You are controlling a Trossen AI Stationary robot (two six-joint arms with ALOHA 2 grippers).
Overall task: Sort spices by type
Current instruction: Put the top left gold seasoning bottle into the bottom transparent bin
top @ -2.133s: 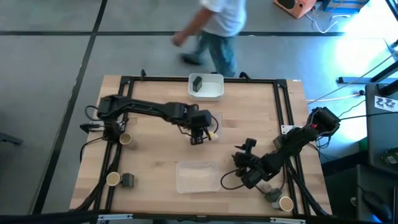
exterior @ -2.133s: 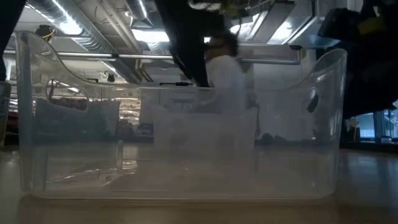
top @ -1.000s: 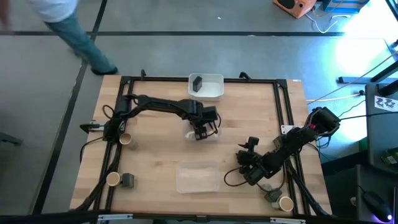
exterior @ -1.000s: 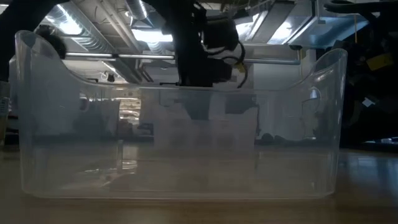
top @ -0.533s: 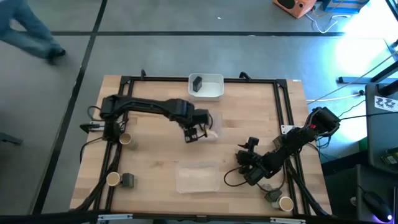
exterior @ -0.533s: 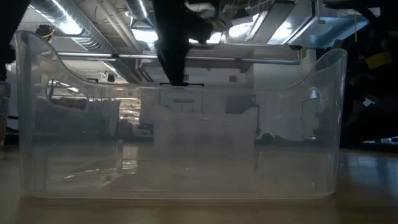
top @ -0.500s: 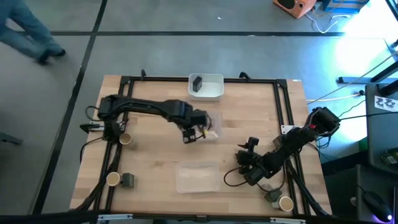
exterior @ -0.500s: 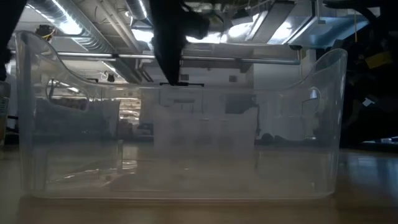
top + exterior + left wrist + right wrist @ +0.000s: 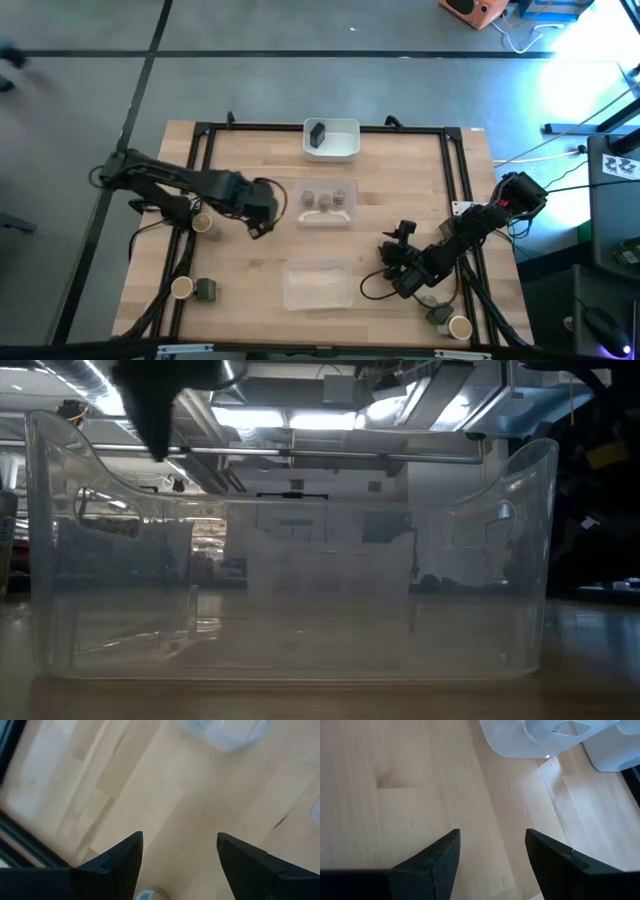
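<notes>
Surface: light wooden table (image 9: 250, 270) with a black frame.
Far edge: white tray (image 9: 333, 141).
Centre: clear tray (image 9: 326, 205).
Near edge: another clear tray (image 9: 318, 284).
Left side: tan-topped jars (image 9: 201, 222), dark block (image 9: 206, 291).
Right near corner: tan-topped jar (image 9: 459, 327).

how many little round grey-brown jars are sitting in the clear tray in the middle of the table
3: the left jar, the middle jar and the right jar stand in a row in the clear tray at mid-table. None looks hidden there.
</notes>
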